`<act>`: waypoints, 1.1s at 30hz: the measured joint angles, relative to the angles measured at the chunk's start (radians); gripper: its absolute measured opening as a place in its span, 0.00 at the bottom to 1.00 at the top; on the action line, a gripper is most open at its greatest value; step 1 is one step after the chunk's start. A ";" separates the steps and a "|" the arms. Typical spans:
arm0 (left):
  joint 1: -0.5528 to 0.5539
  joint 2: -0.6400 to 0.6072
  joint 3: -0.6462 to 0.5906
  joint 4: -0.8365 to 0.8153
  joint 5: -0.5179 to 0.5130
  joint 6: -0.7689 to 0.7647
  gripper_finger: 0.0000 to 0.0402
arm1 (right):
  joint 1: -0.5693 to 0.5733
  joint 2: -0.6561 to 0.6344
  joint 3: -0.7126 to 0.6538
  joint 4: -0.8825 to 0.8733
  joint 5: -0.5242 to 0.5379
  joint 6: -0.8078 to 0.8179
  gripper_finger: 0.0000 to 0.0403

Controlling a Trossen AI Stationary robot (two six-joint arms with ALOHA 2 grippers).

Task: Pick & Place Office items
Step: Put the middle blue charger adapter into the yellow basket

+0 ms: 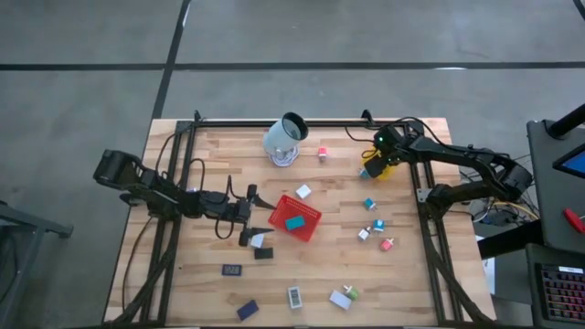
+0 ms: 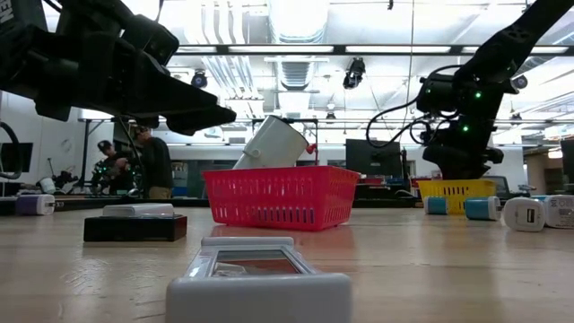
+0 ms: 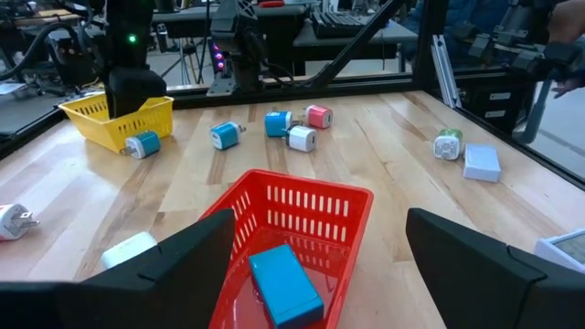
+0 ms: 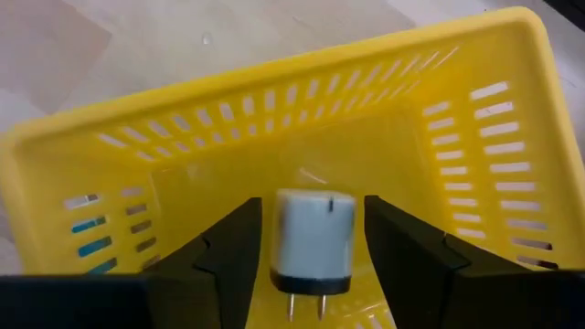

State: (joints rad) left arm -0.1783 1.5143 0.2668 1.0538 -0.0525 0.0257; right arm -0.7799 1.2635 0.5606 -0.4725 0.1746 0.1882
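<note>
Right wrist view shows the right gripper (image 4: 311, 251) over the yellow tray (image 4: 439, 128) at the table's far right, fingers spread just clear of a white plug block (image 4: 313, 239). The left gripper (image 1: 259, 230) hangs spread beside the red tray (image 1: 311, 224), which holds a teal block (image 3: 285, 283).

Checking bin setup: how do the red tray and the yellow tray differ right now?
The red tray sits mid-table by the left tool, which is open; the yellow tray sits at the far right under the right tool. Red holds a teal block; yellow has a white plug over it. Both are slotted mesh.
</note>
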 joint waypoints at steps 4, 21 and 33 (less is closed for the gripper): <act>0.000 0.000 0.000 0.000 0.000 0.000 0.82 | 0.000 -0.001 0.000 0.015 0.007 -0.003 0.43; 0.000 0.000 0.000 0.000 0.000 0.000 0.82 | 0.004 -0.124 0.006 0.000 0.003 -0.005 0.42; 0.000 0.000 0.000 0.000 0.000 0.000 0.82 | 0.055 -0.257 0.006 -0.081 -0.210 0.014 0.42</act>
State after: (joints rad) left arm -0.1783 1.5143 0.2665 1.0538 -0.0525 0.0257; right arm -0.7247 1.0065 0.5667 -0.5537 -0.0354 0.2024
